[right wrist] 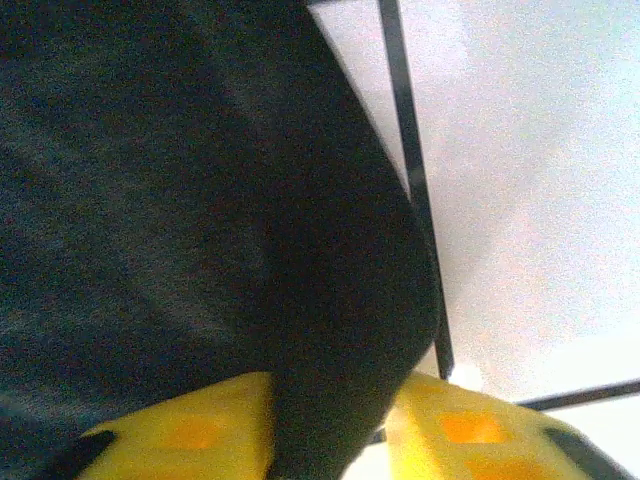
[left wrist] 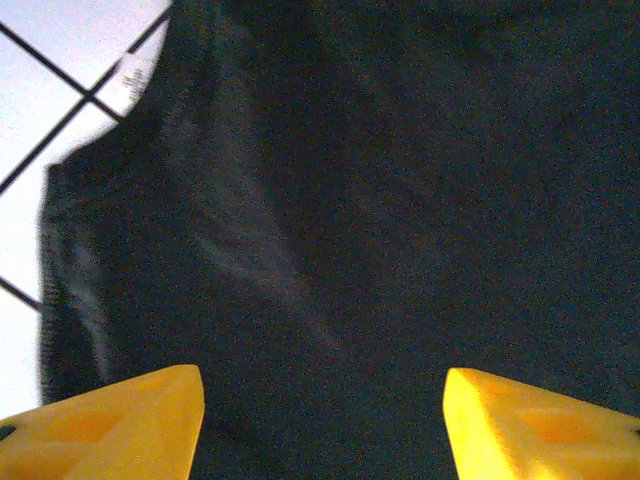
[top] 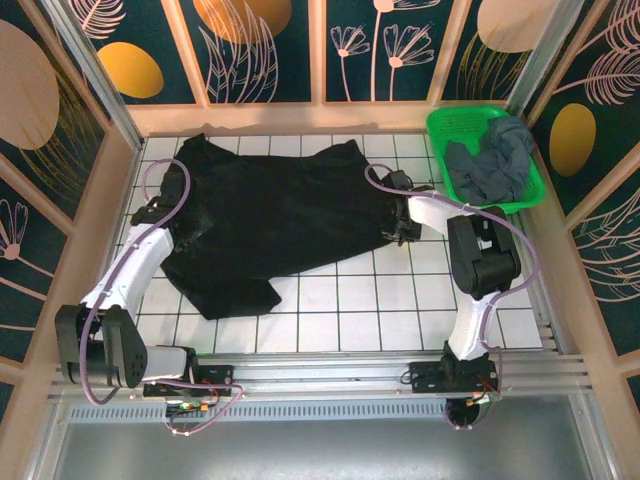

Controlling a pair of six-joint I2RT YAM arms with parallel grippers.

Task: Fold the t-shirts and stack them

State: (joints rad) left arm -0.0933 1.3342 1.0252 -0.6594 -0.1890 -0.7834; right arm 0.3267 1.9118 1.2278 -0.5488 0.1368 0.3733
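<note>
Over on the left, my left pincer (left wrist: 322, 375) hangs low over the soft black cloth t-shirt (top: 270, 220). Its yellow fingers (left wrist: 110, 425) are spread wide with nothing pinched between them: open, just dark fabric underneath. Up at the left of that wrist view sits a small white label (left wrist: 130, 82) at the garment's edge, and the white gridded worktop (top: 400, 300) shows just past it.

From above, the black cloth t-shirt lies spread and rumpled across the middle of the worktop between my two arms. One corner trails toward the near side.

Moving right, my right pincer (right wrist: 335, 390) is at the shirt's right edge. A fold of black cloth is squeezed between its yellow fingers (right wrist: 200, 430), so it's clamped on the shirt, with bare white tile just to the right of the fold.

Far right, in the back corner, stands the green plastic mesh basket (top: 437, 140). Heaped inside it is a dark slate grey cloth t-shirt (top: 495, 160), crumpled and pushed up against the rim, well apart from the black one.
</note>
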